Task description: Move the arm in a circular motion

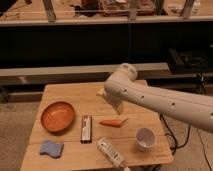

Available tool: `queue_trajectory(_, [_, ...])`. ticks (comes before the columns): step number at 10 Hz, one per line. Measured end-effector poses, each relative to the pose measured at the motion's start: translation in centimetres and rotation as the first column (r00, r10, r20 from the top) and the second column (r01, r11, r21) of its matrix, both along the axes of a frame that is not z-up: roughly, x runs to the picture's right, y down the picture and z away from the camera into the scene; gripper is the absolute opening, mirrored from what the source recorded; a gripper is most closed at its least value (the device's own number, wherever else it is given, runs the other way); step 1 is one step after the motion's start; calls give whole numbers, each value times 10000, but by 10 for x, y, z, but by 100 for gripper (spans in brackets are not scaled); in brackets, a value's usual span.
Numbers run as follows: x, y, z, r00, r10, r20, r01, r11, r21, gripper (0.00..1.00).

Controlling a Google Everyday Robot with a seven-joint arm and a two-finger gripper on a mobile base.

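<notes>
Here the arm [160,100] overhangs the table [65,92], jaws partly hidden beneath its elbow.

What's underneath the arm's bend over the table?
Bare wooden table and a pale shape poking out, possibly the gripper; the arm covers the rest. The carrot lies just clear of it.

wooden table [65,92] holds orange bowl [57,116], box [86,128], carrot [112,122], cup [145,138], bottle [110,152], sponge [51,148]; pincer [116,105] over it.

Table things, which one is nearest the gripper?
The carrot, lying just in front of the gripper under the bent arm; the bowl and cup sit farther off.
</notes>
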State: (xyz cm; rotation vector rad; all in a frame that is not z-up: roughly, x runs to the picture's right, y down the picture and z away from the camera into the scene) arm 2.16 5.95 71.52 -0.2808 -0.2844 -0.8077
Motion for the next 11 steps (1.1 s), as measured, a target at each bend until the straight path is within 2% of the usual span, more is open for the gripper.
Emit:
queue_trajectory(1, [0,0,0,9999,-144,48,143,9999,41,79])
queue_trajectory(4, [2,-6,5,9992,-194,340,194,9998,15,52])
queue_trajectory(5, [3,-17,17,9986,-183,505,183,9998,3,38])
queue_trajectory(7, [11,-41,37,9981,-147,594,146,9999,24,22])
queue_trajectory(9, [27,-81,72,9986,-42,530,41,10000,21,3])
queue_trajectory(11, [58,-107,103,9998,202,88,-199,9994,-281,0])
